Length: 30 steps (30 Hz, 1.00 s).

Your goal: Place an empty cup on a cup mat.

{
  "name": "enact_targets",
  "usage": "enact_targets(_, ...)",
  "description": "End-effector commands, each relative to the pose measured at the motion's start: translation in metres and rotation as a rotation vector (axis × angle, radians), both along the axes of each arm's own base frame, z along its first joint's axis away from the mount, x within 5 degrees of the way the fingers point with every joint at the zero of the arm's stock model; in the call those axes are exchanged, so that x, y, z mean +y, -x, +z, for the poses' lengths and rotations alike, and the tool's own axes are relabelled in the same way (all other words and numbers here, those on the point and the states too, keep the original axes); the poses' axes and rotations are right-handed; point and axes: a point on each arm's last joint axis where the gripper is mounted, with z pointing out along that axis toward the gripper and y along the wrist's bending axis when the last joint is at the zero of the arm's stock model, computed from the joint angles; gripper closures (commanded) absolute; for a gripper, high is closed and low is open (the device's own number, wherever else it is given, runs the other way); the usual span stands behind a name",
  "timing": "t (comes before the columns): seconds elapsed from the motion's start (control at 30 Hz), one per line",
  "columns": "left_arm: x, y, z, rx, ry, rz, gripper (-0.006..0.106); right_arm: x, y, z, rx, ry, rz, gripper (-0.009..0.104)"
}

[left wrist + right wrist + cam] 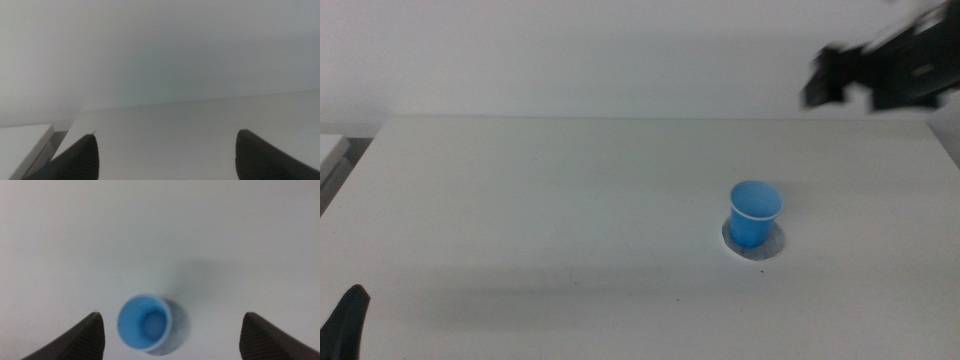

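Note:
The small blue cup (755, 212) stands upright on the grey speckled cup mat (770, 246), right of the table's middle. In the right wrist view the cup (144, 322) shows from above, empty, with the mat (179, 330) peeking out under it. My right gripper (840, 76) hangs blurred in the air at the upper right, well above and beyond the cup, jaws open and empty (170, 337). My left gripper (345, 320) waits at the bottom left corner, open and empty (167, 157).
The white table (570, 200) has its far edge against a pale wall. A white ledge (330, 150) stands beside the table's left edge and also shows in the left wrist view (25, 142).

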Motion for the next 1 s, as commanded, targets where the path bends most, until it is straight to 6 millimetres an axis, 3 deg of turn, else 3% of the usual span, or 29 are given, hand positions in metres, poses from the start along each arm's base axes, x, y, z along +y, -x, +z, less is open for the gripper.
enact_targets(0.0, 0.0, 0.0, 0.001, -0.008, 0.01, -0.002, 0.007, -0.022, 0.025, 0.032, -0.083, 0.053, 0.012, 0.002)
enact_targets(0.13, 0.0, 0.0, 0.001, -0.008, 0.01, -0.002, 0.007, -0.045, 0.074, 0.057, -0.197, 0.078, -0.044, 0.002)
enact_targets(0.37, 0.0, 0.0, 0.001, -0.008, 0.01, -0.002, 0.007, -0.067, 0.149, 0.037, -0.328, 0.034, -0.118, 0.002)
enact_targets(0.53, 0.0, 0.0, 0.001, -0.008, 0.01, -0.004, 0.007, -0.081, 0.191, -0.002, -0.53, 0.1, -0.114, 0.002)
enact_targets(0.63, 0.0, 0.0, 0.001, -0.008, 0.01, -0.004, 0.007, -0.085, 0.21, -0.031, -0.563, 0.111, -0.131, 0.002)
enact_targets(0.97, 0.0, 0.0, 0.001, -0.008, 0.01, -0.004, 0.007, -0.089, 0.253, -0.114, -0.6, 0.139, -0.127, 0.002)
